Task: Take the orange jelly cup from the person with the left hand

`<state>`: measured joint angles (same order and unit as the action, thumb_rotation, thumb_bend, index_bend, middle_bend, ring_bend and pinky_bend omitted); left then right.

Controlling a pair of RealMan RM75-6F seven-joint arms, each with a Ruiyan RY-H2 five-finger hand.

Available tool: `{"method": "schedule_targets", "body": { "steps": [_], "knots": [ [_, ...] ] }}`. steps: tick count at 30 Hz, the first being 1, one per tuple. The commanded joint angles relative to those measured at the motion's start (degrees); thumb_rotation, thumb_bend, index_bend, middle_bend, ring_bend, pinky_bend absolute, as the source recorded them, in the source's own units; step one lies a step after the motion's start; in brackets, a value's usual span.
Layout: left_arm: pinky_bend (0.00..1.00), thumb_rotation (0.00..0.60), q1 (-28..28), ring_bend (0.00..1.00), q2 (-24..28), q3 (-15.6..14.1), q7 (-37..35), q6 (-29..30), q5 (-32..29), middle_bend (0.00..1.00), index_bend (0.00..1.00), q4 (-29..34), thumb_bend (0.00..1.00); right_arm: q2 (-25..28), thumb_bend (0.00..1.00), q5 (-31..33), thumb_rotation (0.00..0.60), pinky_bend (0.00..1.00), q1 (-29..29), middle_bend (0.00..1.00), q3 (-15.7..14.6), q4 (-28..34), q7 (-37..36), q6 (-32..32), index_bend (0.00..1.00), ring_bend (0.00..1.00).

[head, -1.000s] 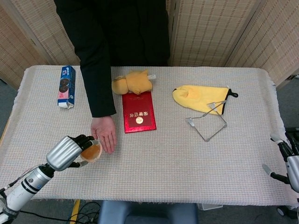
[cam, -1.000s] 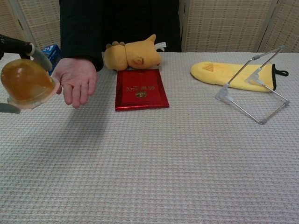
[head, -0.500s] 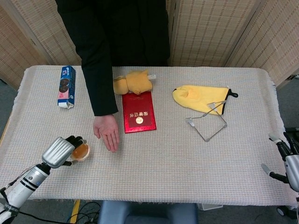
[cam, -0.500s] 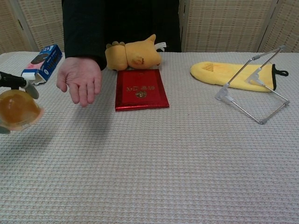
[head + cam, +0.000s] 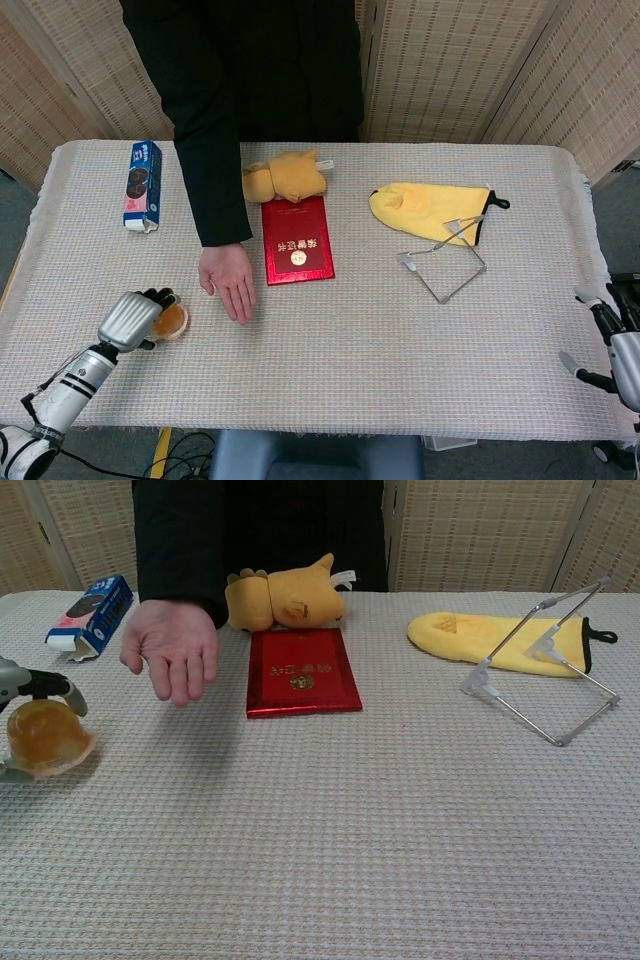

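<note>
Tablecloth (image 5: pixel 330 340) open across its near half | my left hand (image 5: pixel 135 318) at the near-left edge – fingers opened around one orange jelly cup (image 5: pixel 45 738), letting it go | my right hand (image 5: pixel 615 340) off the right edge, grip unclear | one person's hand (image 5: pixel 228 282) palm-up nearby

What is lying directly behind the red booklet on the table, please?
Behind the red booklet lies a yellow plush toy, touching or just overlapping its far edge. Behind the toy stands the person in black. Whatever is under the toy or booklet is covered.

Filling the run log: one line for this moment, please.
left hand: letting go of orange jelly cup | cup: low at table | person's open hand: empty, apart | right hand: idle
</note>
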<state>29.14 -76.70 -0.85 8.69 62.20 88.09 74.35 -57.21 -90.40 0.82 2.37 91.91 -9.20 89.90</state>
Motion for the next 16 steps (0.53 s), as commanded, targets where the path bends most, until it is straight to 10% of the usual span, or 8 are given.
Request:
{"method": "schedule_targets", "body": {
  "steps": [1,16],
  "knots": [
    [0.34,0.6,-0.7,0.04,1.0,0.8,2.3,-0.7,-2.7,0.05,0.05,3.2,0.11,0.1,0.21,0.0,0.6,0.14,0.0,0.22,0.0,0.1,0.1,0.0,0.1,0.07],
    [0.3,0.6,-11.6,0.01,9.4,3.8,0.1,11.1,-13.5,0.01,0.12,14.6,0.1,0.3,0.21,-0.6,0.6,0.14,0.7,0.24,-0.1,0.6,0.9,-0.9,0.1,0.07]
  ]
}}
